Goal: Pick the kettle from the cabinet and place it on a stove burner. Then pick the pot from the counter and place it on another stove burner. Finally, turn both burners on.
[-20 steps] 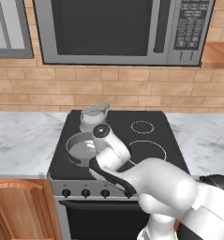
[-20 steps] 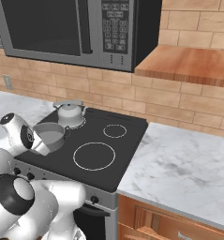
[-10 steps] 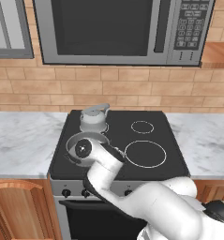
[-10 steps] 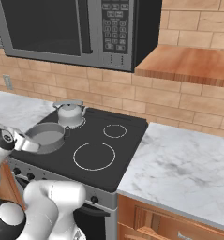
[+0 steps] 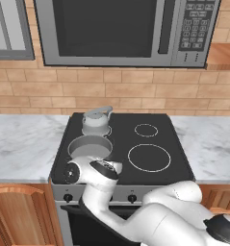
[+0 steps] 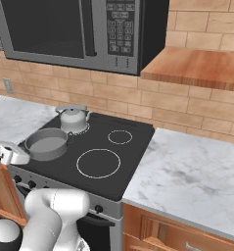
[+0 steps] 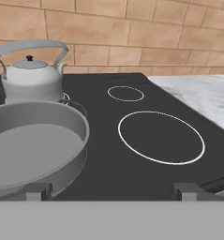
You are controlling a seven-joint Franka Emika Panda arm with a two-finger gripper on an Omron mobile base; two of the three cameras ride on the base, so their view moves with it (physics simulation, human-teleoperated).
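The gripper (image 7: 111,192) stands low at the front edge of the black glass cooktop (image 7: 132,168), its two dark fingertips (image 7: 36,191) set wide apart with nothing between them but bare glass: the jaws are open and hold nothing.

The pot (image 7: 33,145) lies just ahead of the left jaw and mostly to the left of the gap, so close that its rounded grey wall nearly meets that fingertip; whether they touch I cannot tell. It sits upright on the front left burner, lidless, its inside bare. The kettle (image 7: 31,75) stands straight beyond the pot, farther from the jaws, on the rear left burner, upright with its arched handle overhead and its lid on. Its base is just behind the pot's far rim.

Ahead of the right jaw lies the large front right burner ring (image 7: 161,137), bare, and beyond it the small rear right ring (image 7: 125,93). Farther right of the jaws the white marble counter (image 7: 202,96) adjoins the cooktop.

In the left base view the pot (image 5: 90,147) sits just beyond the arm's wrist, with the kettle (image 5: 96,121) behind it. In the right base view the pot (image 6: 46,143) and kettle (image 6: 73,119) stand on the left half of the cooktop (image 6: 133,162), with the knobs (image 6: 97,209) on the stove's front panel below.
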